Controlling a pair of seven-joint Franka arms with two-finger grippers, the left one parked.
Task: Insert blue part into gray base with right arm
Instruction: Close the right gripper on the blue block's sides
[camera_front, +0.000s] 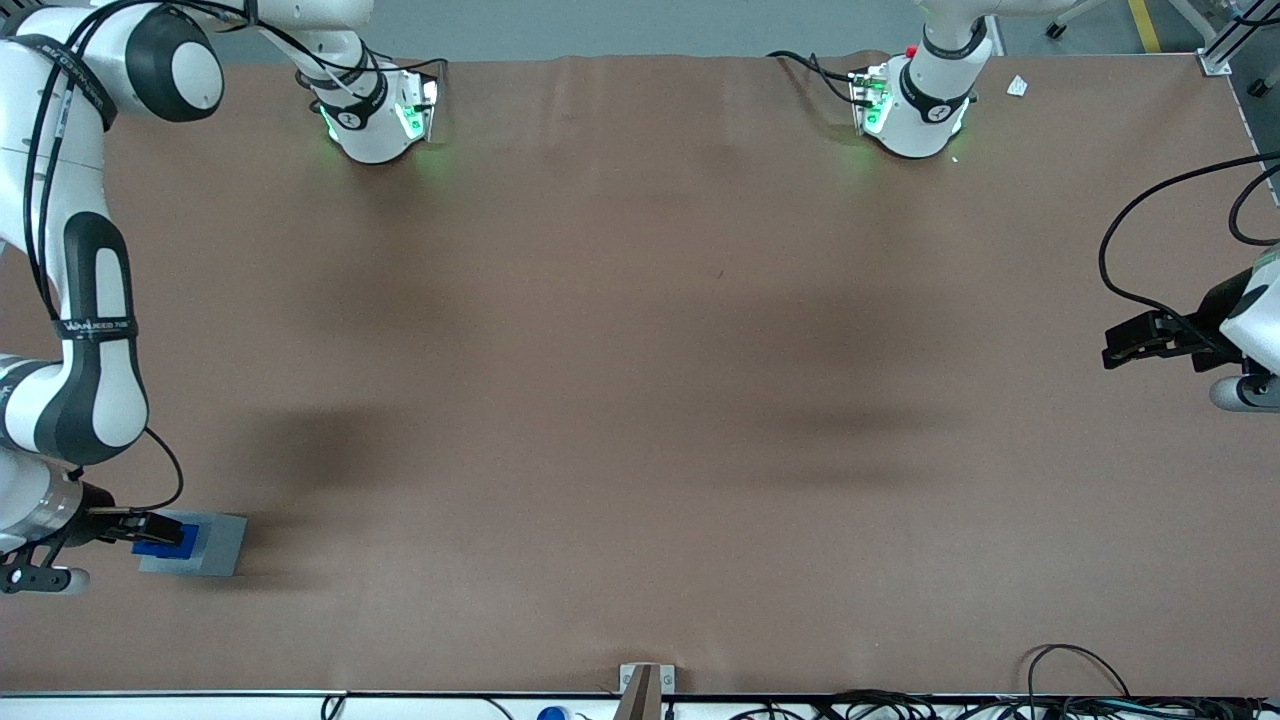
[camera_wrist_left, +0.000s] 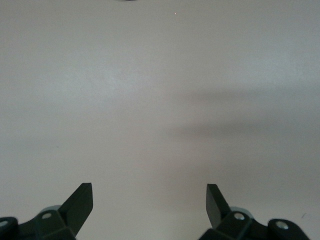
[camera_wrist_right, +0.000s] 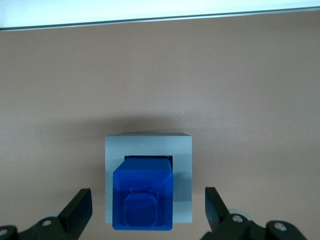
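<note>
at the lower left of the front view i have the right arm (camera_front: 75, 330) bent down over the worktop (camera_front: 640, 400), toward the working arm's end of it and close to the edge nearest the front camera. its pincer (camera_front: 150, 527) sits just beside the gray base (camera_front: 215, 545), with the blue part (camera_front: 168, 543) at the base's pincer-side edge.

in the right wrist view the pincer (camera_wrist_right: 149, 207) is spread wide, its fingers (camera_wrist_right: 80, 207) standing well clear of both sides of the gray base (camera_wrist_right: 182, 175) and touching nothing. so i read it as open and holding nothing.

the blue part (camera_wrist_right: 143, 197) stands in the square hollow of the base. it stands well proud of the top face, and it may lean a little toward the camera, though from this angle i can't say whether that is a true tilt or just perspective. a dark sliver of hollow shows along its upper edge, so it may not be pressed fully home.

my judgement: the part is in the base and not held. what comes next is to close the pincer on the blue part.

farther right in the front view is bare brown worktop, with my left arm at the far right.
</note>
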